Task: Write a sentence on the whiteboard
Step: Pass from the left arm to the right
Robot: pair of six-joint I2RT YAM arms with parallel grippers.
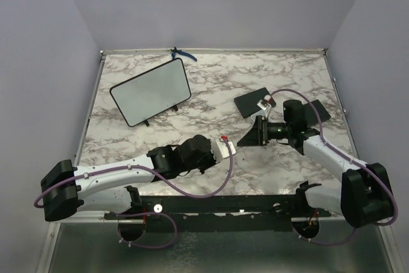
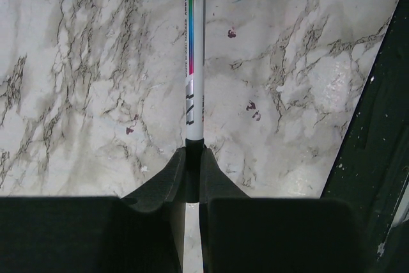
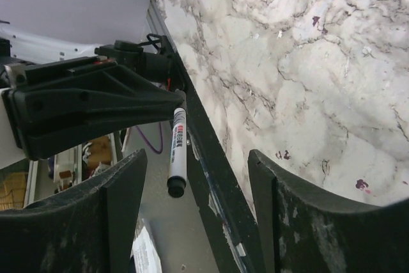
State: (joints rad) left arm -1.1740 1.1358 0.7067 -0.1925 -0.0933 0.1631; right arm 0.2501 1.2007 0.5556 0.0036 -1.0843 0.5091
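Zero writing done so far. On the marble counter (image 1: 211, 81) the whiteboard (image 1: 151, 91) stands blank at the back left, well apart from both my arms. Two black pads (image 1: 251, 103) lie back right, not in the way I'd say. My left pincer (image 2: 193, 155) is clamped on the marker (image 2: 195, 81). My right pincer (image 3: 197, 158) gapes wide around its dark end, probably the cap, not touching it.

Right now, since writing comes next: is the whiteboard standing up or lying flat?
Standing: the whiteboard is propped on its small black feet, face tilted back, in the top view.
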